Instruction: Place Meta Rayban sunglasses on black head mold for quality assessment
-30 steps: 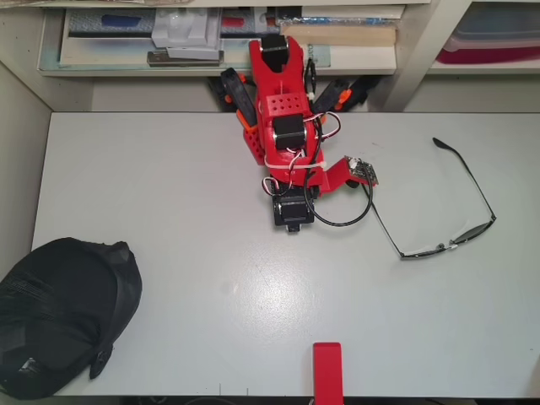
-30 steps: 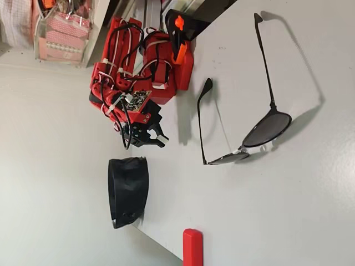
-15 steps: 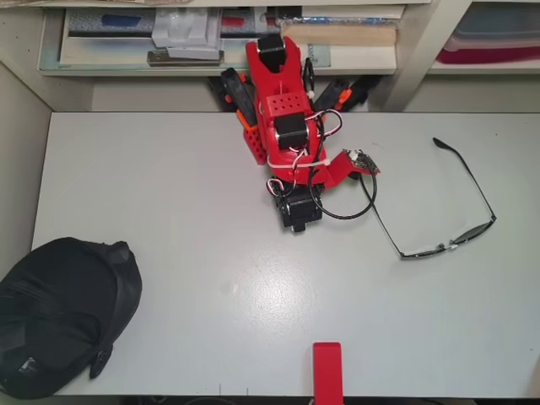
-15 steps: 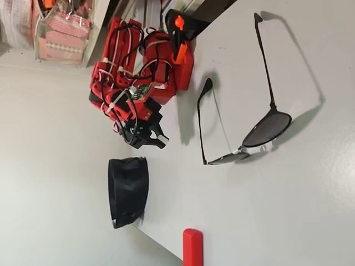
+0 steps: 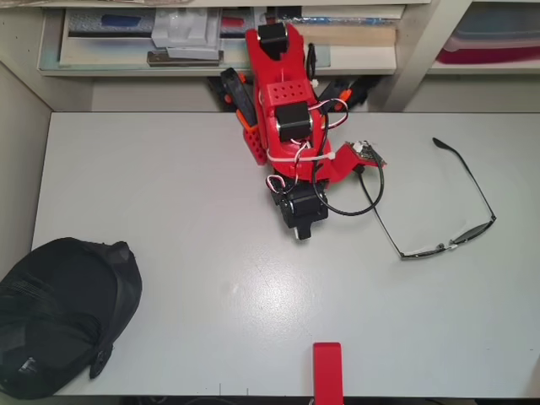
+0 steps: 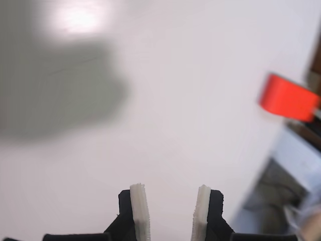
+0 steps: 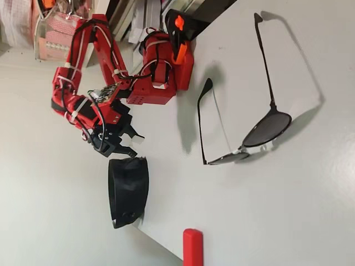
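Red printed arm, black motors, looped black cable, white-padded tool.

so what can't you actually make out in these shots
- Head mold: the overhead view's left edge cuts it off; the fixed view shows it nearly whole.
- Sunglasses: outside the wrist view; any markings are too small in the others.
- Red block: blurred in the wrist view, cut by the bottom edge overhead.
- Hand: only the fingertips show in the wrist view.

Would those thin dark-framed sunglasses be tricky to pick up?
Probably. The thin dark-framed sunglasses look light, so likely to slide on the smooth white table. Their long open temples seem flexible. The gripper is open, nowhere near them.
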`<action>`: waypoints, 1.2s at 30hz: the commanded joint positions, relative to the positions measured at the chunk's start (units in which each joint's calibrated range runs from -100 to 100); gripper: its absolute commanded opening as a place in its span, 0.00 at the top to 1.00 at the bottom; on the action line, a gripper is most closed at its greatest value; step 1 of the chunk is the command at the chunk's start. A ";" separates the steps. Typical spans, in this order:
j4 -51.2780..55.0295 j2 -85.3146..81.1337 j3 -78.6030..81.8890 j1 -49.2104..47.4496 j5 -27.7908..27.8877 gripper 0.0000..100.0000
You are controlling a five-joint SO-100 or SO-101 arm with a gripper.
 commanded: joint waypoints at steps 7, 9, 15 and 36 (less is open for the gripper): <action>23.44 34.52 -51.00 -24.74 -25.68 0.49; 23.27 38.15 -52.00 -30.92 -32.71 0.49; 21.97 54.52 -68.11 -40.98 -38.08 0.49; 21.63 92.14 -112.78 -55.27 -34.82 0.50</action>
